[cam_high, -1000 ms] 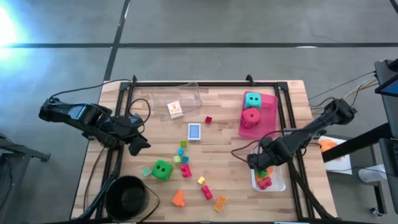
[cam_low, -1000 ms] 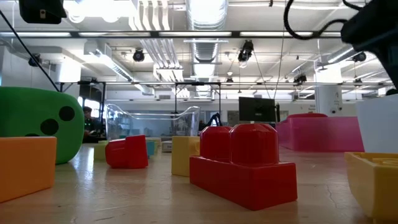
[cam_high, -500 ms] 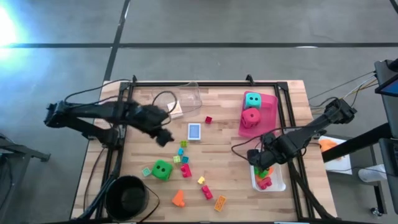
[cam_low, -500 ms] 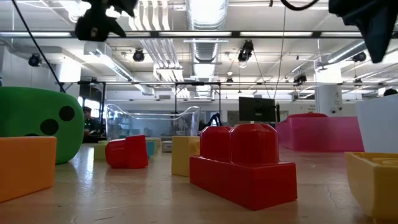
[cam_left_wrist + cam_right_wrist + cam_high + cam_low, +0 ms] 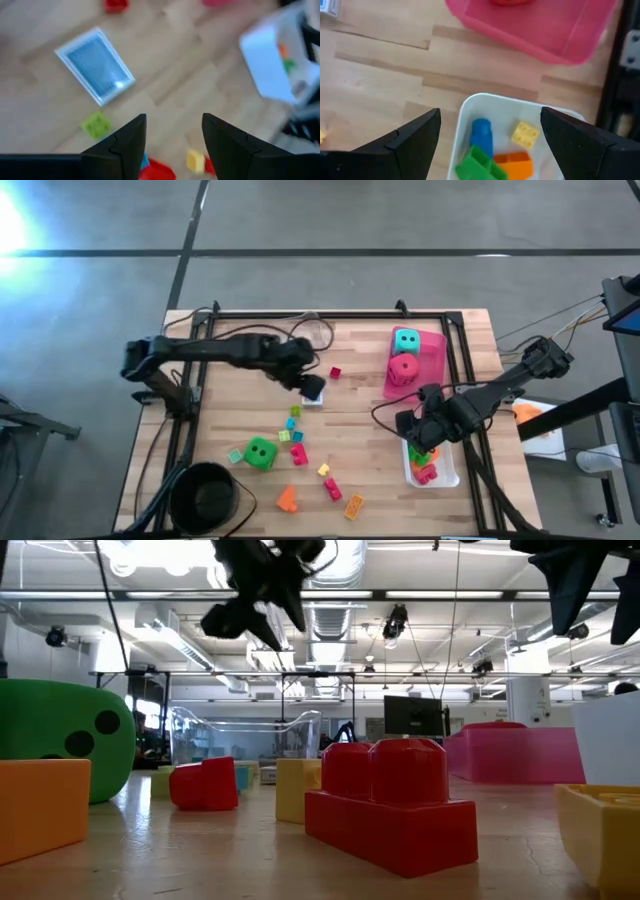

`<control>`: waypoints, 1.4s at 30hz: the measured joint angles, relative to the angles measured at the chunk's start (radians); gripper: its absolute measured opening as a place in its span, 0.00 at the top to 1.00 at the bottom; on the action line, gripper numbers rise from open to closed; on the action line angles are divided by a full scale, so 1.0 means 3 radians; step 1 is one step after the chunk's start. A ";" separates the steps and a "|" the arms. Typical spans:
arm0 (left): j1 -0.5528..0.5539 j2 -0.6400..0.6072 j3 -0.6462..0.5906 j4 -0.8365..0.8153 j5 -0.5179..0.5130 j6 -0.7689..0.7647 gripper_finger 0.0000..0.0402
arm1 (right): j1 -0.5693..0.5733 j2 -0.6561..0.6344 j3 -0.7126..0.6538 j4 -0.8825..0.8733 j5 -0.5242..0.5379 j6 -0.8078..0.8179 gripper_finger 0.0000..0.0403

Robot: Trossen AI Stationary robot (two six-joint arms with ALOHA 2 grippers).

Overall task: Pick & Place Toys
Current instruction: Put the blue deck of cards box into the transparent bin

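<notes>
My left gripper hangs open over the table's middle, above the blue card box, which lies flat on the wood; it touches nothing. Small bricks lie scattered toward the near edge, beside the green die. The teal die and the red die sit in the pink tray. My right gripper stands open above the white tray, which holds blue, yellow, green and orange bricks.
A black bowl stands at the near left corner. A clear tray sits at the far side, partly behind my left arm. A dark frame runs around the table's edges. Bare wood lies between the card box and the pink tray.
My left gripper has swung from the table's left edge toward the middle and sunk a little, ending over the blue card box, its fingers still apart. My right gripper has risen slightly over the white tray. No toy has moved.
</notes>
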 joint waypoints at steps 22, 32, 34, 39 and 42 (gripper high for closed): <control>0.0251 0.0541 0.0103 0.0009 -0.0330 -0.1623 0.51 | 0.0001 -0.0356 -0.0004 -0.0212 0.0619 -0.0922 0.16; 0.0248 0.0576 0.0103 -0.0002 -0.0640 -0.1426 0.32 | 0.0001 -0.0368 -0.0004 -0.0206 0.0763 -0.1102 0.16; 0.0248 0.0612 0.0103 0.0003 -0.0642 -0.1311 0.23 | 0.0001 -0.0370 -0.0004 -0.0206 0.0764 -0.1084 0.16; 0.0247 0.0711 0.0103 0.0088 -0.0637 -0.1259 0.03 | 0.0005 -0.0370 -0.0004 -0.0205 0.0742 -0.1161 0.16; 0.0247 0.0760 0.0103 0.0112 -0.0630 -0.1259 0.04 | 0.0005 -0.0373 -0.0004 -0.0176 0.0740 -0.1165 0.16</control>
